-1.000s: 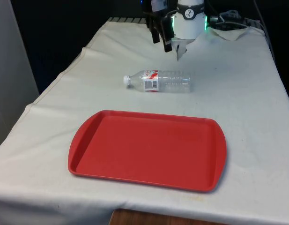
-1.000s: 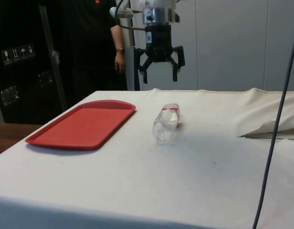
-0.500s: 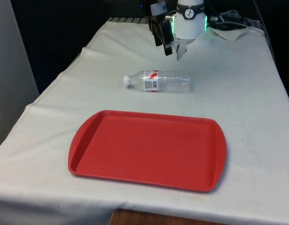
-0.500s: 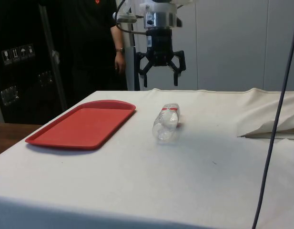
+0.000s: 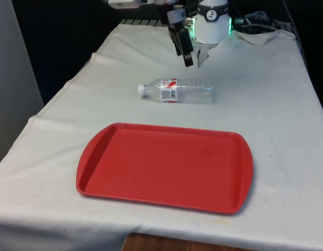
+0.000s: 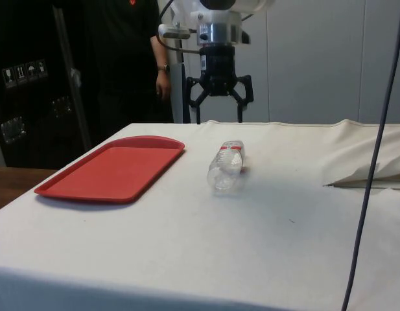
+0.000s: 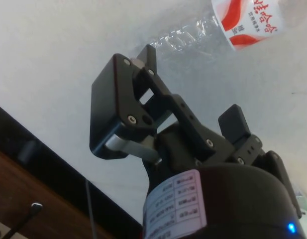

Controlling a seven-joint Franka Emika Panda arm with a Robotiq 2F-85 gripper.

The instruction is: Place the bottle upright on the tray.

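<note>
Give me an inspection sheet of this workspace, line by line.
Surface: table under a white cloth, rumpled at one far corner.
Job's things: bottle lies on its side on the cloth, off the tray; tray bare.
Clutter: nothing seen.
Gripper: gripper open, above the cloth beyond the bottle, holding nothing.
Cables: grey cable hangs across the side view.
Surroundings: person standing behind the table; dark cabinets.

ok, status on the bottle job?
Claw open, empty, hanging above the table behind the bottle. Bottle on its side on the cloth, short of the tray. Nothing between them.
</note>
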